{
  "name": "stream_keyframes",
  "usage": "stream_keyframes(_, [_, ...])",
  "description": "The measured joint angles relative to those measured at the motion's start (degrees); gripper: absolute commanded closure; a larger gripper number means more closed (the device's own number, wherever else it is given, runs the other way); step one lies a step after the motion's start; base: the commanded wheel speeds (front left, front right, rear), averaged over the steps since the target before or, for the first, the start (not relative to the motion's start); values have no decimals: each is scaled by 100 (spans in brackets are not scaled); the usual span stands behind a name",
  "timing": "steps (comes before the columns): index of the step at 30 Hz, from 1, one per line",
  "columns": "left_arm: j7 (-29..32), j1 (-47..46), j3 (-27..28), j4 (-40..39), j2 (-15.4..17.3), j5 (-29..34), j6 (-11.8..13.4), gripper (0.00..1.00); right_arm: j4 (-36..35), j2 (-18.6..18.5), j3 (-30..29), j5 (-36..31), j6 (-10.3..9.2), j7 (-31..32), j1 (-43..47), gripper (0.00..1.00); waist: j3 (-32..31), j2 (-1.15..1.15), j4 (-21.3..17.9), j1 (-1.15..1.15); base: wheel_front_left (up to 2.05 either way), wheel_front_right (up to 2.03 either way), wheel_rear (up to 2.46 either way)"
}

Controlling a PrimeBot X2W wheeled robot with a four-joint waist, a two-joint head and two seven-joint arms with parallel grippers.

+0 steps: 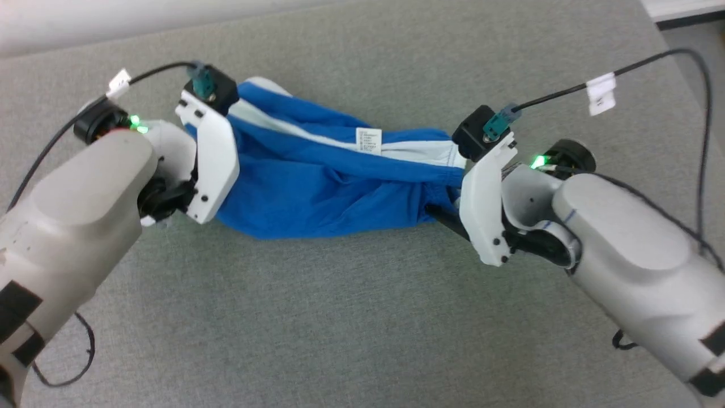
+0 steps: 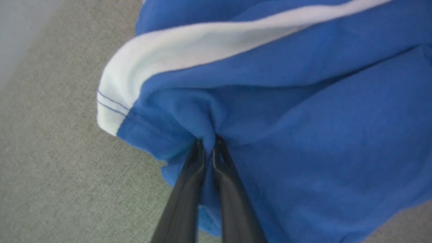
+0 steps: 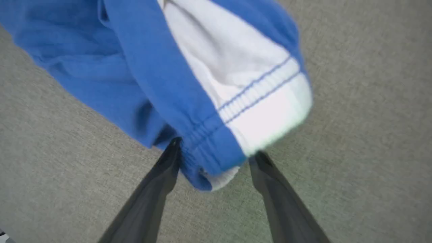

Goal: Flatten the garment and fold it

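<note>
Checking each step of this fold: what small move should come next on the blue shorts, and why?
Probably close the right hand: its fingers stand open on either side of the hem of the shorts, gripping nothing, while the left hand is pinched shut on the other end. With both ends held, the bunched cloth could be pulled flat.

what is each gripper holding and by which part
The left gripper is shut on the garment, pinching a blue fold at its hemmed end beside the white stripe. The right gripper is open, straddling the other end, holding nothing.
</note>
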Motion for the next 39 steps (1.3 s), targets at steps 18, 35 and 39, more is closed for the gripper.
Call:
stream_keyframes(18, [-933, 159, -11, 44, 80, -155, -8, 100, -230, -555, 891, 559, -8, -1804, -55, 100, 9, 0, 181, 0, 0, 0, 0])
stream_keyframes(35, [-1859, 2077, -7, -2070, 892, -94, 709, 100, -1894, -2436, 1165, 901, -5, -2206, 1413, 100, -811, 0, 638, -2, 0, 0, 0])
stream_keyframes(39, [-2163, 2477, -4, -2081, 758, -100, 1071, 100, -1816, -2504, 1129, 892, -5, -2196, 1791, 100, -888, 0, 789, -1, 0, 0, 0])
